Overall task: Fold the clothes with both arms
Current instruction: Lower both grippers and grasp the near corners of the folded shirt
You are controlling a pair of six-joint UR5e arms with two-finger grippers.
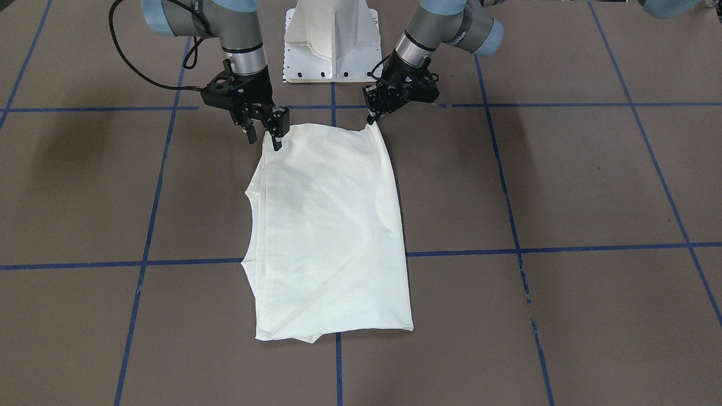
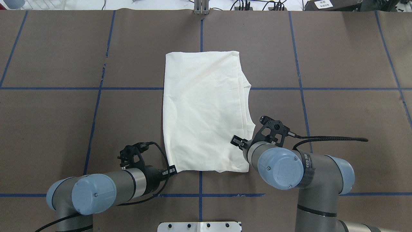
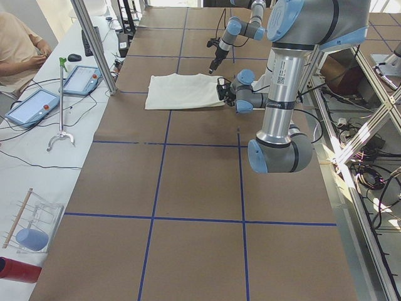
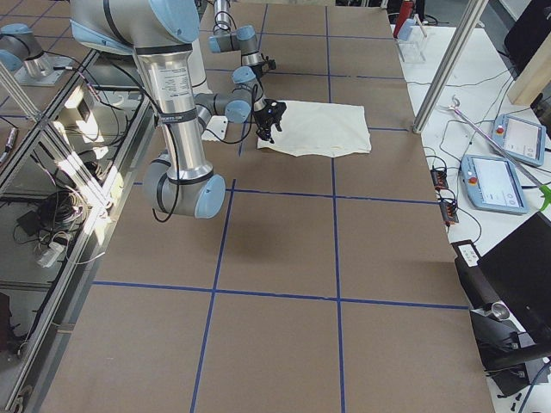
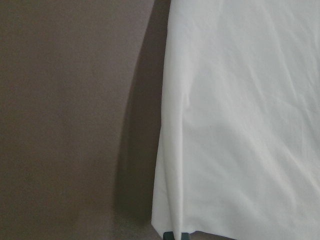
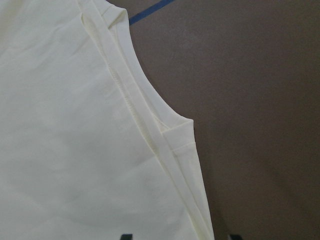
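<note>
The cream shirt (image 1: 330,225) lies folded into a tall rectangle on the brown table, plain side up, with its neckline edge (image 2: 248,93) toward my right arm. At the near corner, my left gripper (image 1: 372,119) is shut on the shirt, and that corner is pulled up into a small peak. The left wrist view shows the fingertips (image 5: 175,236) together at the cloth's edge. My right gripper (image 1: 263,138) is open and stands over the other near corner with its fingers on either side of the hem. In the right wrist view the cloth (image 6: 65,150) lies between the widely spread tips.
The white pedestal base (image 1: 330,45) stands just behind the shirt's near edge. Blue tape lines (image 2: 201,32) divide the brown table. A side bench holds tablets (image 3: 31,105), and a person (image 3: 19,44) sits there.
</note>
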